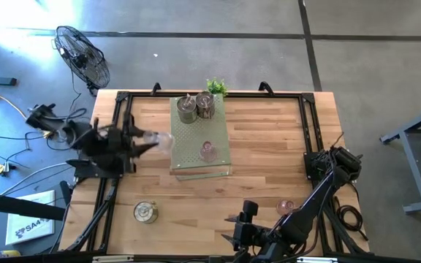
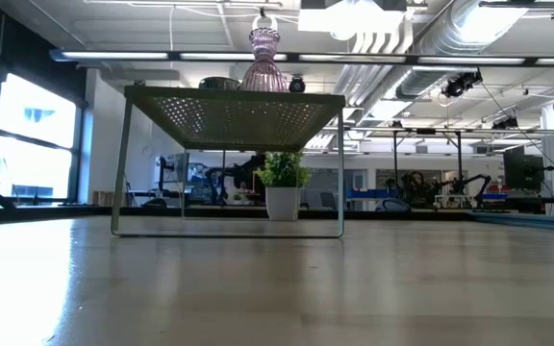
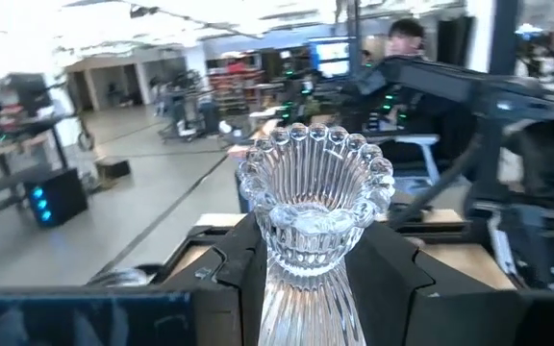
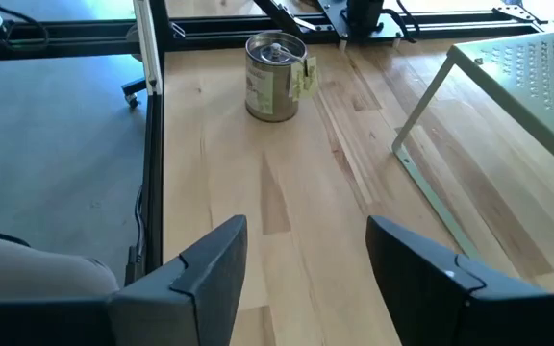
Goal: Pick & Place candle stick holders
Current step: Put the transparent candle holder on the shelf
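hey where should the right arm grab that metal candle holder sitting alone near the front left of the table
Grip the metal holder across its straight round sides, about mid-height, coming in level from the right gripper's side. It stands upright on the bare wood, clear of the green board, and the fingers need to open wider to straddle it.

My wooden plank table [image 1: 269, 153], centre frame.
On it: a pale green perforated metal board on legs [image 1: 218, 155] at centre, a small green potted plant [image 1: 215, 87] at its upper edge, a dull metal holder [image 1: 145, 212] lower left, a pink glass holder [image 1: 286, 207] lower right.
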Tool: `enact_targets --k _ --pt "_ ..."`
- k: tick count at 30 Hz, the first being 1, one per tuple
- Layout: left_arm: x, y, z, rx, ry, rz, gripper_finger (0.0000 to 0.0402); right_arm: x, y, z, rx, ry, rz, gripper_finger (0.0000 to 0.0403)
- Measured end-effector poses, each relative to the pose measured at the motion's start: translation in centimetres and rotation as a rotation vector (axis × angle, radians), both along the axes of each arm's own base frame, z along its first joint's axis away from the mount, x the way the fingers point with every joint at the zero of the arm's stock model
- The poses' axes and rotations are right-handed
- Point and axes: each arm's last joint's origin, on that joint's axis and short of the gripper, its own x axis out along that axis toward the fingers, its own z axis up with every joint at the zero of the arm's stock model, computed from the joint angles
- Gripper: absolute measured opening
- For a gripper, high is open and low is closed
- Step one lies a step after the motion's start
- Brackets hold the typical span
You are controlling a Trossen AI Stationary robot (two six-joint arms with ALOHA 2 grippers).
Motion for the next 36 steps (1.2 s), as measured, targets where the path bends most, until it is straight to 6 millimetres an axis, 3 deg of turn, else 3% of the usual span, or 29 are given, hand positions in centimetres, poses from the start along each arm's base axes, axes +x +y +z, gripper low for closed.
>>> enact_targets --k 5,8,13,19,25,36 --pt "0.7 2.2 -0.6 -0.058 0.036 0.013 0.0111 0.0 -0.1 0.1 -0.036 -0.012 -0.004 0.0208" --pt "2.1 3.4 -1.6 -0.102 0.054 -0.011 0.0111 0.0 -0.1 0.1 -0.069 -0.021 -0.007 0.0208" --pt "4.5 5.9 -4.5 -0.195 0.031 -0.079 0.0127 0.0 -0.2 0.1 -0.097 -0.020 -0.004 0.0208" --pt "5.8 8.3 -9.2 -0.278 0.023 -0.092 0.0111 -0.1 -0.2 0.0 -0.096 0.003 0.013 0.0208" --pt "6.9 9.6 -12.5 -0.341 0.053 -0.061 0.0118 -0.1 -0.2 -0.1 -0.107 0.012 0.012 0.0208" --pt "10.2 10.3 -15.2 -0.367 0.086 -0.113 0.0114 0.1 -0.6 0.0 -0.127 -0.012 -0.027 0.0208"
